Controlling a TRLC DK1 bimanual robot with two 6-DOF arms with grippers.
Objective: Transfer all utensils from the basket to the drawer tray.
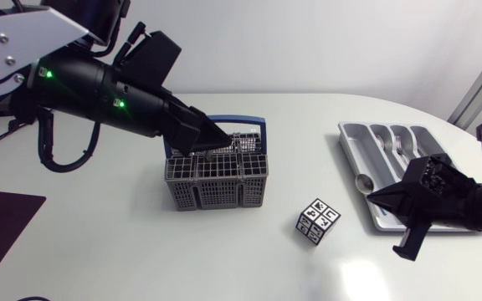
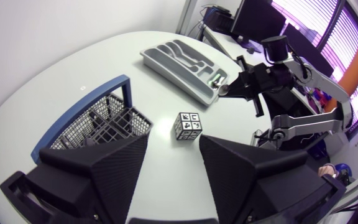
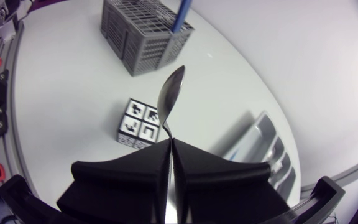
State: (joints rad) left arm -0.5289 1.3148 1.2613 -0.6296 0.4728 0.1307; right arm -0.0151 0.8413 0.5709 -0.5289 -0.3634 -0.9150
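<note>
The right pincer [image 3: 169, 142] is clamped on a spoon [image 3: 168, 99] by the handle, bowl forward, at the rim of the drawer tray [image 1: 354, 142], apparently to lay it in a slot. The left pincer [image 1: 216, 144] hangs spread wide over the basket [image 1: 216, 194], seemingly ready for another pick.

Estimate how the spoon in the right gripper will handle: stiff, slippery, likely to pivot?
The spoon looks like polished metal, so it is probably stiff and somewhat slippery. The right gripper pinches only its thin handle, with the bowl sticking out ahead, so it may pivot under fast motion. Released into the tray, the rounded bowl could rock or slide.
</note>
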